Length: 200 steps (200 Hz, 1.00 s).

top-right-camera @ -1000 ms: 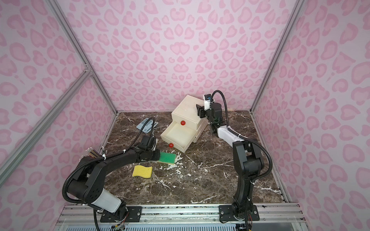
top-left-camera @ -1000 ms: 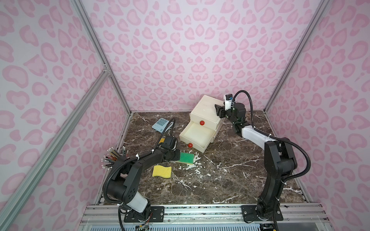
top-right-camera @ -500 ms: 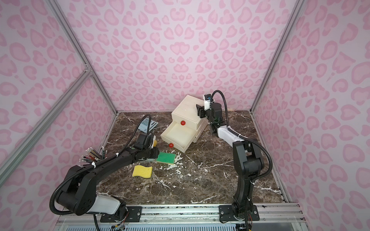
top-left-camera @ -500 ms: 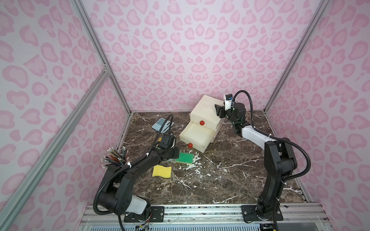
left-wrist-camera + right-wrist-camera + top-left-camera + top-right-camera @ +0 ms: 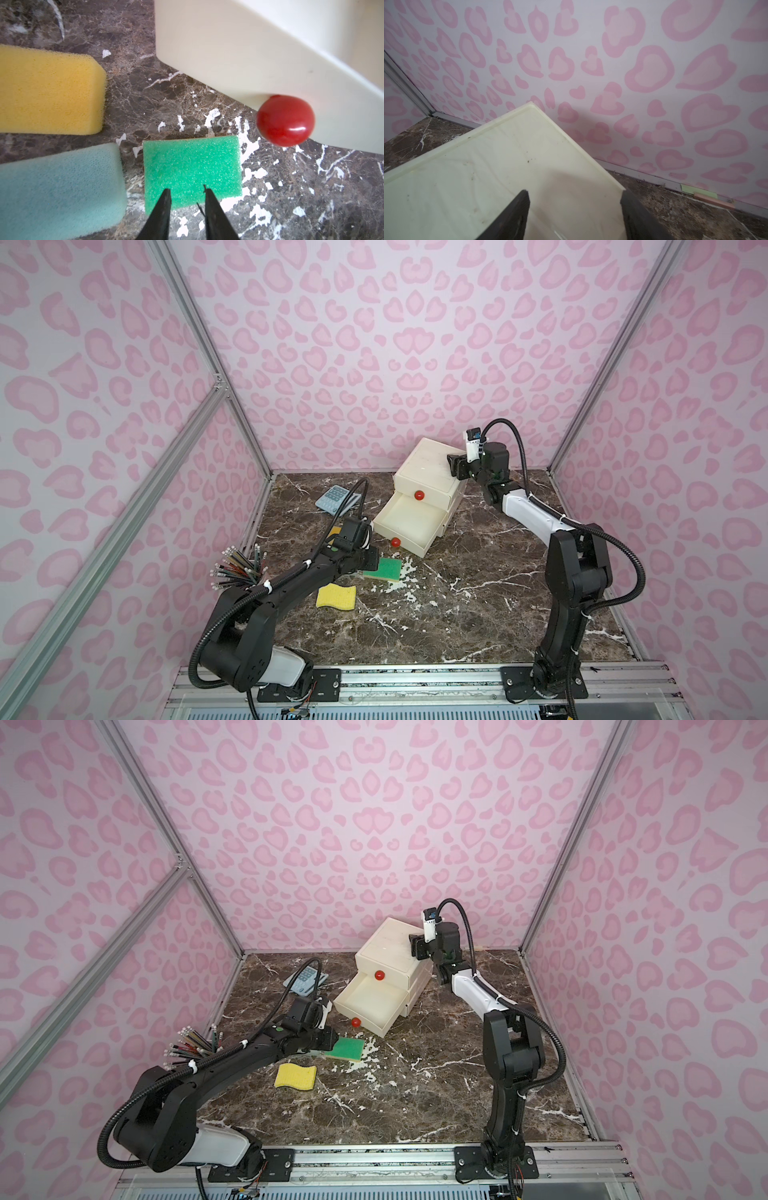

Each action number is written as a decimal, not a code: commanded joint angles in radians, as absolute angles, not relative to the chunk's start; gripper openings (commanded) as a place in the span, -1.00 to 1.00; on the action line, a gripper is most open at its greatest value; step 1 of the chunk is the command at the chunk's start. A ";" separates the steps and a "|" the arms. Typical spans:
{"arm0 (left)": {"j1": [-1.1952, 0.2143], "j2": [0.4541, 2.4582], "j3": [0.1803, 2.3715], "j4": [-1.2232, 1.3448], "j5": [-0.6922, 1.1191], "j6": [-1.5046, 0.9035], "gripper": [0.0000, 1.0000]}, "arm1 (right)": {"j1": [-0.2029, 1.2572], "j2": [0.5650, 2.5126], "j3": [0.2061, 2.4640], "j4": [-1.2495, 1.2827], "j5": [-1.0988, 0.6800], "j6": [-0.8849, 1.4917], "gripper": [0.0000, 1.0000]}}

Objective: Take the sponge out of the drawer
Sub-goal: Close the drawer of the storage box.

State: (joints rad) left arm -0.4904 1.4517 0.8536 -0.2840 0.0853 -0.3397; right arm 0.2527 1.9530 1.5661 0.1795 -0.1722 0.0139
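The green sponge (image 5: 382, 569) lies flat on the bench (image 5: 478, 572), just beside the front of the pulled-out lower drawer (image 5: 409, 517); its underside seems yellow.

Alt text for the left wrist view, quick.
A green sponge lies flat on the marble table, the left gripper open a little over one edge of it, not gripping. A yellow sponge and a teal sponge lie beside it; a cream drawer front with a red knob stands close by.
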 commanded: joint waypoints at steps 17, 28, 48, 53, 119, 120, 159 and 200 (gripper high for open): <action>-0.497 1.509 0.888 -0.227 0.112 -0.327 -0.40 | 0.228 1.997 1.643 0.161 -0.138 0.022 0.71; -0.497 1.524 0.894 -0.218 0.115 -0.326 -0.40 | 0.212 2.010 1.678 0.153 -0.155 0.035 0.78; -0.498 1.543 0.907 -0.209 0.114 -0.322 -0.41 | 0.174 2.024 1.715 0.166 -0.218 0.079 0.87; -0.497 1.546 0.910 -0.207 0.114 -0.319 -0.41 | 0.163 2.029 1.725 0.164 -0.237 0.095 0.88; -0.497 1.624 1.002 -0.199 0.116 -0.287 -0.41 | 0.133 2.190 1.967 -0.052 -0.439 0.115 0.77; -0.497 1.626 1.003 -0.198 0.115 -0.287 -0.41 | 0.133 2.193 1.970 -0.057 -0.441 0.114 0.77; -0.497 1.686 1.067 -0.191 0.132 -0.269 -0.41 | 0.126 2.233 1.994 -0.126 -0.520 0.090 0.75; -0.497 1.746 1.157 -0.192 0.139 -0.249 -0.42 | 0.126 2.260 2.023 -0.221 -0.640 0.034 0.72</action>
